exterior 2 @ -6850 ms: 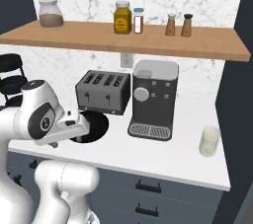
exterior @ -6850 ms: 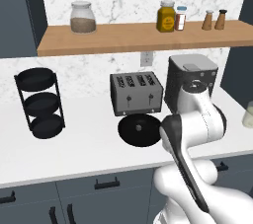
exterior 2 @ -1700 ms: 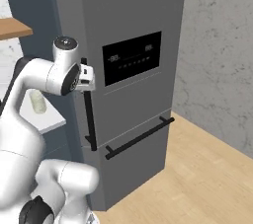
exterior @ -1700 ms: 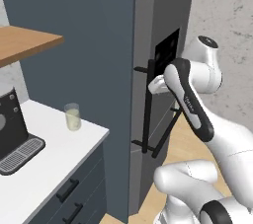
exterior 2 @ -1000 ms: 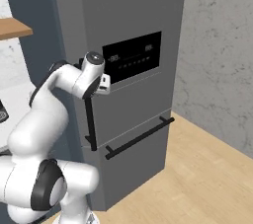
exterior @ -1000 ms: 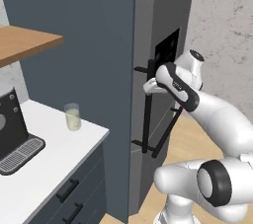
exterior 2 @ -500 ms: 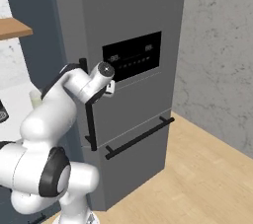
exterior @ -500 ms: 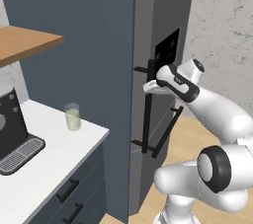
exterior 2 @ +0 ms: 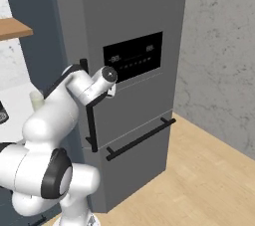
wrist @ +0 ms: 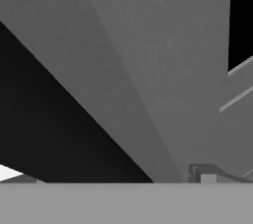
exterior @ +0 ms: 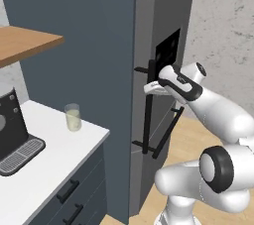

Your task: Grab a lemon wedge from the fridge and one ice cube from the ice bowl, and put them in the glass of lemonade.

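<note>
Evidently the hand (exterior: 150, 88), spread wide and empty, apparently straddled the closed fridge (exterior: 163, 30) handle (exterior: 147, 115); closing and pulling came next.

- We see a grey mottled wall (exterior 2: 219, 56) on the right.
- A light wooden floor (exterior 2: 199, 185) runs below it.
- A wooden shelf (exterior: 25, 45) hangs over a white worktop (exterior: 54, 154) with dark blue-grey drawers (exterior: 74, 199) beneath.
</note>
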You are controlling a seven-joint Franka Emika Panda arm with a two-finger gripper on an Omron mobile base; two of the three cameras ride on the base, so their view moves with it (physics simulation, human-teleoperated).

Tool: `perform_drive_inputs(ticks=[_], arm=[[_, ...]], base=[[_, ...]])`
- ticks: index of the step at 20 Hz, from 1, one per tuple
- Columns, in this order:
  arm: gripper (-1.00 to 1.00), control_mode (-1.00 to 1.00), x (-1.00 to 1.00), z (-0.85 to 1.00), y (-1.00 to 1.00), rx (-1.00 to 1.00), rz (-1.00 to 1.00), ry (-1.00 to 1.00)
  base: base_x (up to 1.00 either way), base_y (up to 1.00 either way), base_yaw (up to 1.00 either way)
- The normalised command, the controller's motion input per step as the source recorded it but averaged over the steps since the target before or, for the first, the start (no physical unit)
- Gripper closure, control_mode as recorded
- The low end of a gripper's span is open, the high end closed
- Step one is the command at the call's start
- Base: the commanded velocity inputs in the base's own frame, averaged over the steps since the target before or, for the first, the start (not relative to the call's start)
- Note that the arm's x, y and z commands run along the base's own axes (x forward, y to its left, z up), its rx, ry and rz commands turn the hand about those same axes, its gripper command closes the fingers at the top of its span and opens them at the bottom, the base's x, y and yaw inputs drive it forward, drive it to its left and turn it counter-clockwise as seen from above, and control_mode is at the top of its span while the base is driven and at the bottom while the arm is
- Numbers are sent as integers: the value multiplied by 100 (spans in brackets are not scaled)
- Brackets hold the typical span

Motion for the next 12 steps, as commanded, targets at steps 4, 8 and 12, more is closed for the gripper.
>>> perform_drive_inputs(ticks=[4, 8, 12], arm=[[-100, -100, 5, -21, 31, 1, 8, -6], [-100, -100, 0, -12, 40, 0, 11, -9], [-100, -100, 0, 0, 31, 0, 2, 1]], base=[[0, 0, 0], [0, 0, 0], [0, 0, 0]])
